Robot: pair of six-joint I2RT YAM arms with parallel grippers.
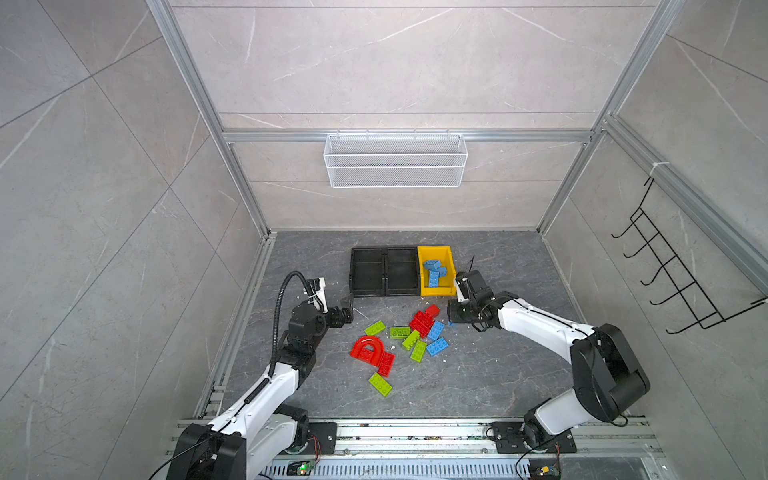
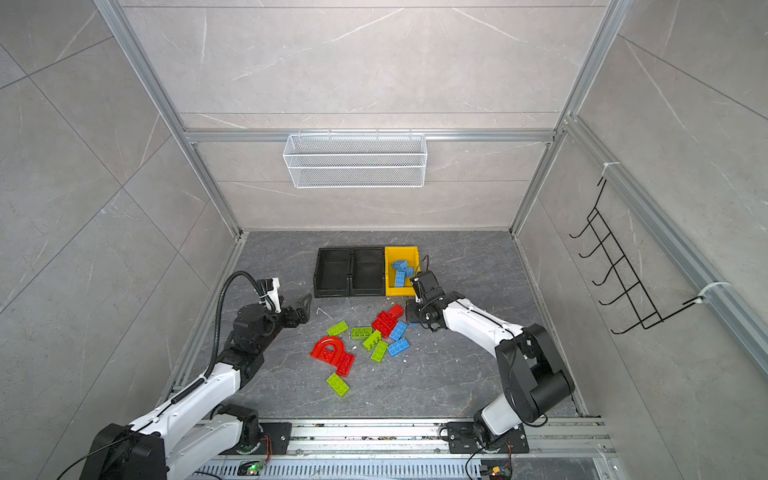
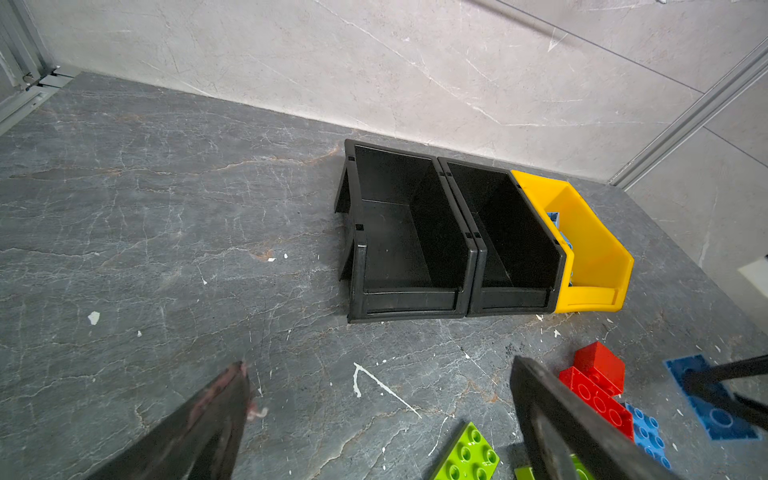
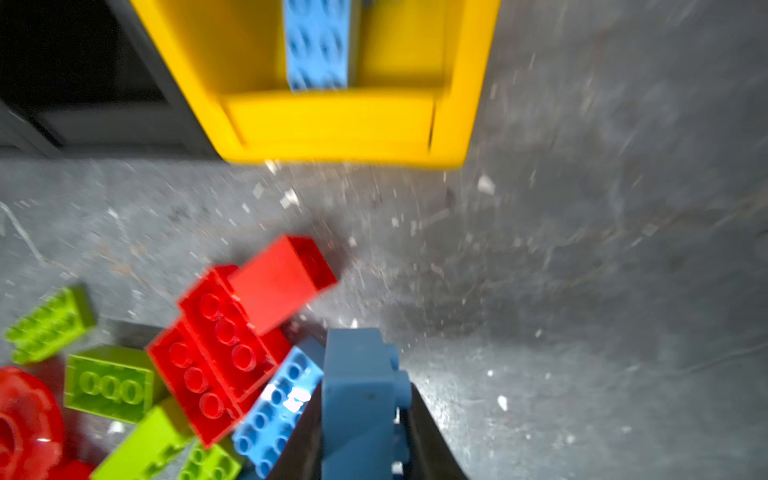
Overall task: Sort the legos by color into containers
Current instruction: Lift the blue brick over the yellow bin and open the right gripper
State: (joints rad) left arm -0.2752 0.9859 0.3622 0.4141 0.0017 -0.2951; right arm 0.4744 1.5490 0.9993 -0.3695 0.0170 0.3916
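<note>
My right gripper [image 4: 362,419] is shut on a blue lego [image 4: 359,390], just right of the pile and in front of the yellow container [image 1: 435,250]. Blue legos [image 1: 434,271] lie in that container. Left of it stand two black containers [image 1: 354,270] [image 1: 415,272], both showing bare floors. On the floor lie a red arch [image 1: 368,348], red bricks [image 1: 422,321], several green bricks [image 1: 400,332] and two blue bricks [image 1: 436,338]. My left gripper [image 3: 380,365] hangs open with nothing between its fingers, left of the pile, as both top views also show [image 2: 305,305].
A white wire basket [image 1: 395,160] hangs on the back wall. A black hook rack [image 1: 673,270] hangs on the right wall. Aluminium rails [image 1: 415,432] run along the front edge. Small white flecks dot the grey floor [image 1: 478,374].
</note>
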